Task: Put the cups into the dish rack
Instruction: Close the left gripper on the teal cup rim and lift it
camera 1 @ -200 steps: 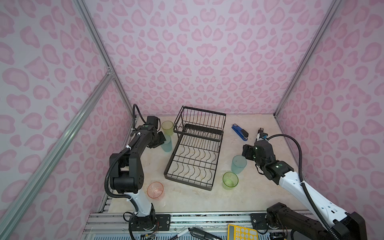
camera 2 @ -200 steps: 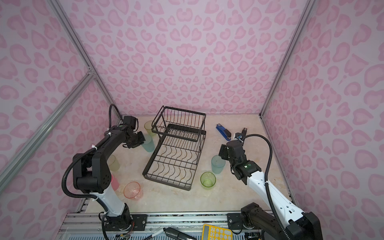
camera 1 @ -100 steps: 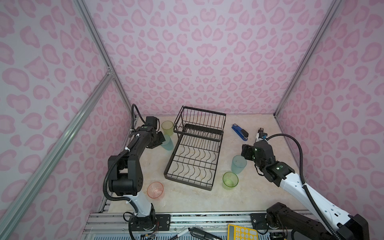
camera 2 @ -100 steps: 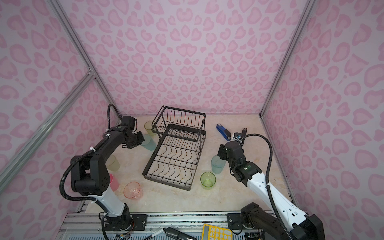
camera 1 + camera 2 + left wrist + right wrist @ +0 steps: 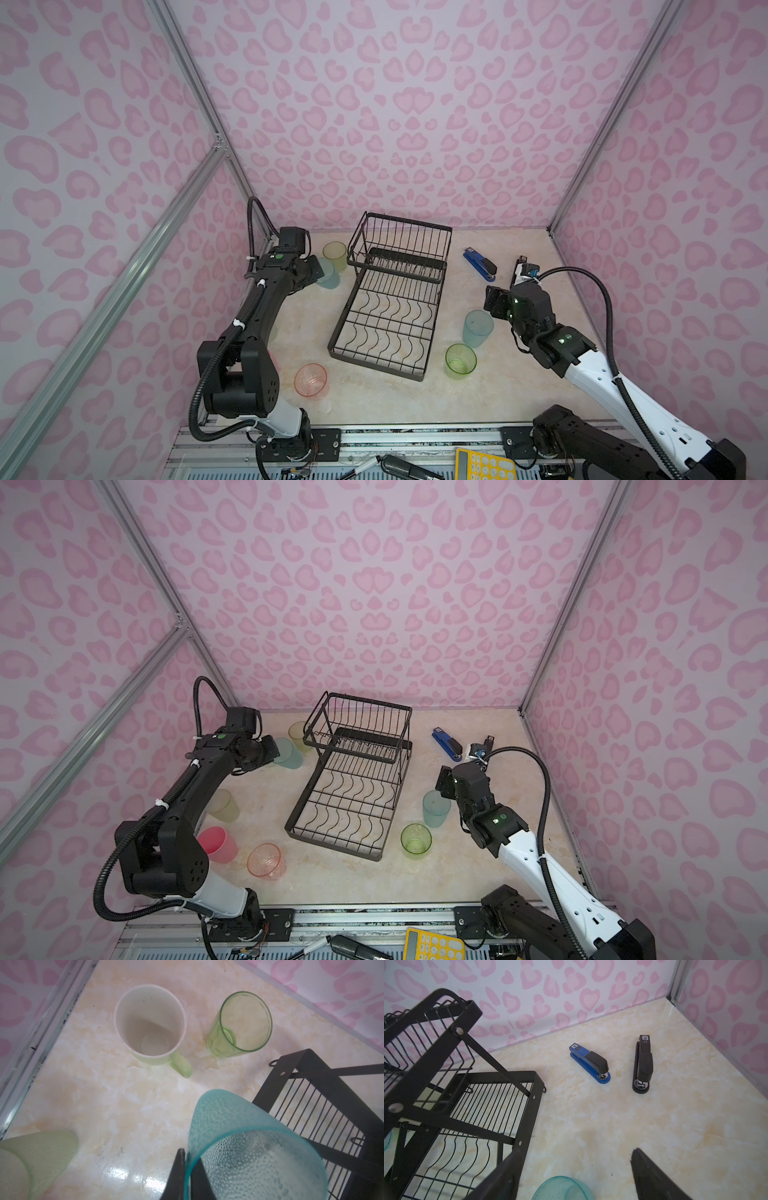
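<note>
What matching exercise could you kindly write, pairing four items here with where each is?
1. blue cup by the left arm
2. pale-green mug
3. blue stapler
4. solid pink cup

A. lying beside a black stapler
B. rim pinched in the shut left gripper
C. upright beside a clear green cup
D. near the front, beside a clear pink cup

Pairs: 1-B, 2-C, 3-A, 4-D
</note>
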You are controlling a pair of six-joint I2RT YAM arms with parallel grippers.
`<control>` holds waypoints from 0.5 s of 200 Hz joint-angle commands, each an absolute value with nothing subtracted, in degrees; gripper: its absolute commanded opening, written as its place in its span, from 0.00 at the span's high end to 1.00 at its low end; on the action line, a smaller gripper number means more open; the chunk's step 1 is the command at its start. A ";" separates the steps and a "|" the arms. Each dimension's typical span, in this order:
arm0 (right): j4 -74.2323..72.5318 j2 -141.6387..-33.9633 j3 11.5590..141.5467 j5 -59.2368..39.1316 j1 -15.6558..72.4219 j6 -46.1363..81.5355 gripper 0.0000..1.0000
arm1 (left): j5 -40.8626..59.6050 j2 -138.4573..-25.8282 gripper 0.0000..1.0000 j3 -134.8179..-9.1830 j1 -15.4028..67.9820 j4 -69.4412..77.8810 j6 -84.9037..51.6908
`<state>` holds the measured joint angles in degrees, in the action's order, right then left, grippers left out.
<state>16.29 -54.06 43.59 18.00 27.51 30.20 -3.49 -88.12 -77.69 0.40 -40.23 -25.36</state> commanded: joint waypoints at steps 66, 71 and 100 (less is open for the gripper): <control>18.05 -53.75 47.06 16.11 27.82 29.63 0.18 | -8.15 -78.64 0.97 -83.05 0.09 -44.52 -23.20; 18.29 -53.79 47.32 16.05 27.95 29.70 0.18 | -8.01 -78.30 0.97 -83.65 0.03 -44.63 -23.29; 19.18 -53.63 49.02 15.82 28.28 29.95 0.19 | -5.84 -76.50 0.97 -86.99 0.04 -43.78 -23.55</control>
